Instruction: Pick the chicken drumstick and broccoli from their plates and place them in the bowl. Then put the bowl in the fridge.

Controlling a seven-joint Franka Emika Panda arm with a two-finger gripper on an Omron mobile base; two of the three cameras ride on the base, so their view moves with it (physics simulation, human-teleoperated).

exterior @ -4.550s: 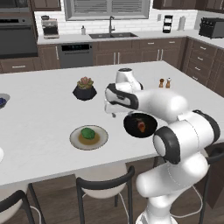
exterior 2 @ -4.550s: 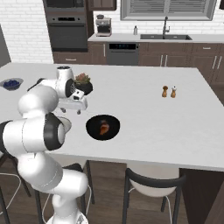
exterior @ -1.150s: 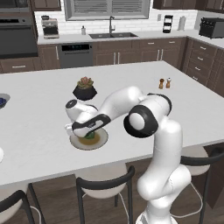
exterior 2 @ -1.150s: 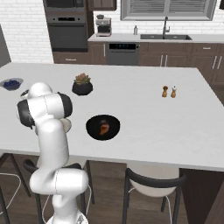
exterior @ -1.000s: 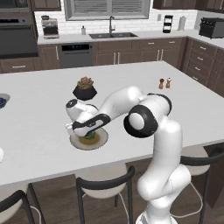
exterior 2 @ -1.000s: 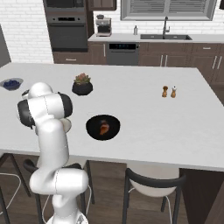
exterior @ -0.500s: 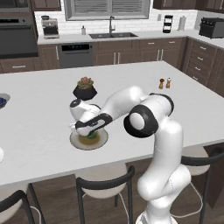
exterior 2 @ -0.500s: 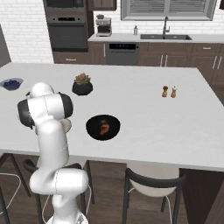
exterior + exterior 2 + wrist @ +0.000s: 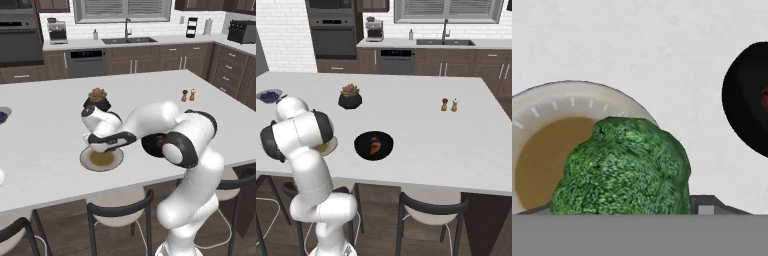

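Note:
Close up in the hand view, the bright-green broccoli (image 9: 624, 167) sits between the jaws of my gripper (image 9: 627, 202), which is shut on it. It hangs a little above the grey-rimmed plate (image 9: 542, 100), whose tan centre (image 9: 101, 159) lies bare under my gripper (image 9: 101, 144). To the right stands the glossy black bowl (image 9: 373, 145) with the reddish-brown chicken drumstick (image 9: 374, 145) inside. The hand view catches that bowl (image 9: 744, 100) at its right edge. The fridge is out of view.
A succulent in a black faceted pot (image 9: 97, 99) stands just behind the plate. Salt and pepper shakers (image 9: 449, 104) are at the far right of the island. A small bowl of blue berries (image 9: 268, 94) sits at the far left. Stools stand along the near counter edge.
The jaws have closed on the broccoli, and the hand has lifted it slightly off the plate's tan centre. The bowl and drumstick have stayed put.

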